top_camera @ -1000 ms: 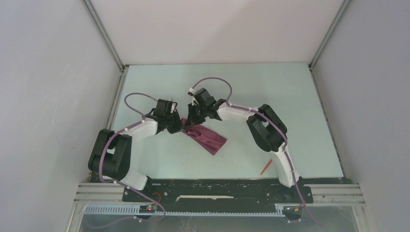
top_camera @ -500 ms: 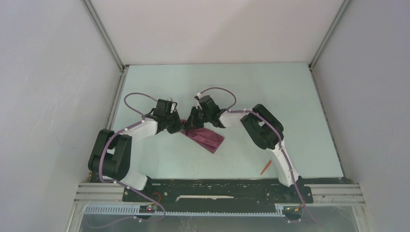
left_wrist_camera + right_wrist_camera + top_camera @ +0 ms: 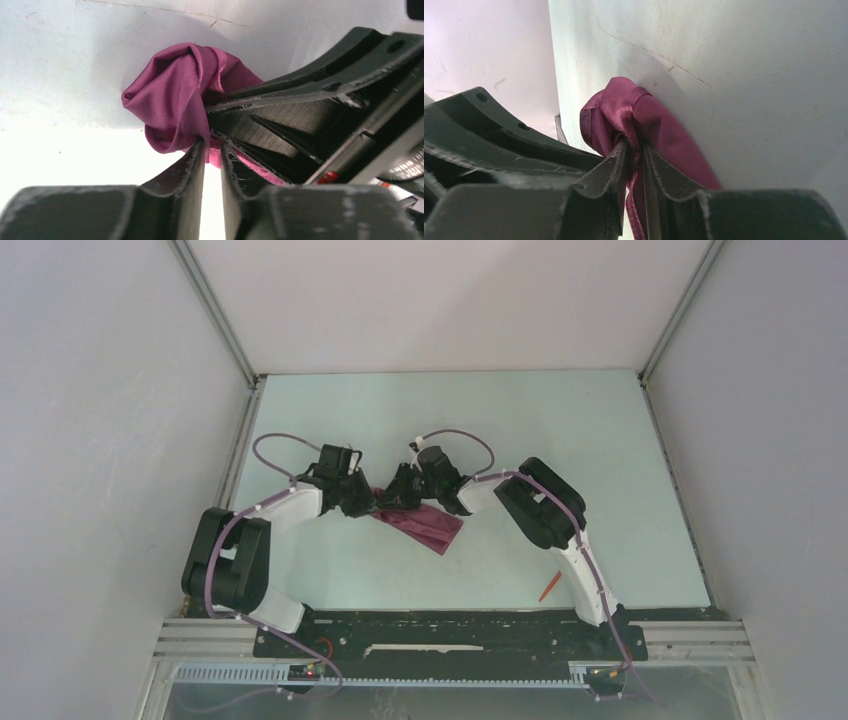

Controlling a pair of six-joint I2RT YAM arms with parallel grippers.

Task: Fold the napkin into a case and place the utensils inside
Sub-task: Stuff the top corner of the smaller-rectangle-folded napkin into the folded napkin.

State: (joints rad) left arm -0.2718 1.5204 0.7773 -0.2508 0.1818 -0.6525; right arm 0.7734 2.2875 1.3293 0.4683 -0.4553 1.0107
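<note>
The plum-purple napkin [image 3: 428, 525] lies bunched in a short slanted strip at mid-table. Both grippers meet at its upper left end. My left gripper [image 3: 378, 503] [image 3: 212, 148] has its jaws a narrow gap apart, with a rolled fold of napkin [image 3: 172, 100] at the fingertips. My right gripper [image 3: 401, 498] [image 3: 634, 146] is also slightly parted, and a band of napkin [image 3: 664, 130] runs down between its fingers. One orange-red utensil [image 3: 549, 587] lies near the front edge, partly behind the right arm. I see no formed case.
The two wrists nearly touch over the napkin's end, and each wrist view shows the other's black fingers [image 3: 300, 112] [image 3: 489, 125] close by. The pale table [image 3: 600, 440] is walled by white panels at the back and on both sides.
The right gripper stayed next to the left one, and the napkin kept about the same shape. Both pairs of jaws have parted slightly from shut.
</note>
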